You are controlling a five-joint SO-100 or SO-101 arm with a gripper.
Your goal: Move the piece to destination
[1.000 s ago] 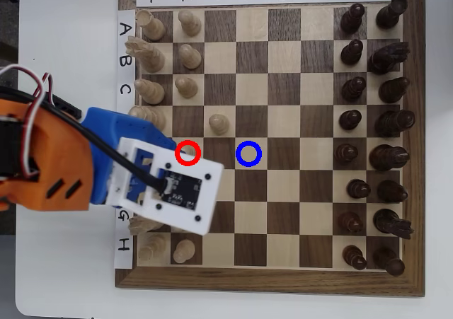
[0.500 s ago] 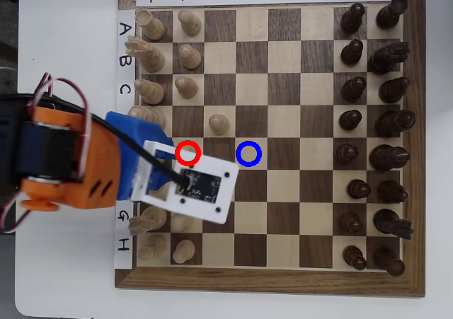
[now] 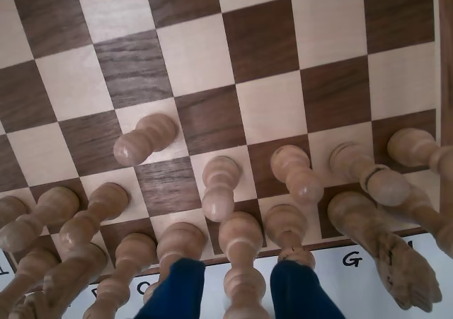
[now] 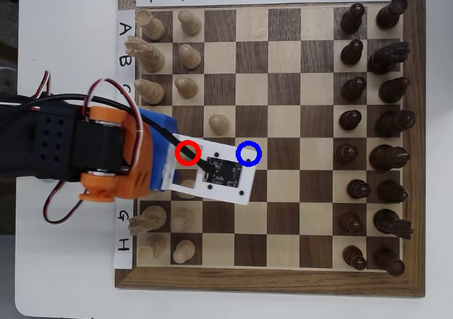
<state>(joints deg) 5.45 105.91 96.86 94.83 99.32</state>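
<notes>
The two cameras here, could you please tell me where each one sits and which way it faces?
Wrist view: rides on the arm low over the chessboard, looking across the pale pieces; only the blue fingertips of the gripper show, apart.
Overhead view: fixed above, looking straight down on the whole chessboard; the arm enters from the left.
Shared: the advanced pale pawn, one square ahead of its row.

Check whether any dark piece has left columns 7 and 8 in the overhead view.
No: every dark piece in the overhead view stands in column 7 or 8 of the chessboard.
</notes>
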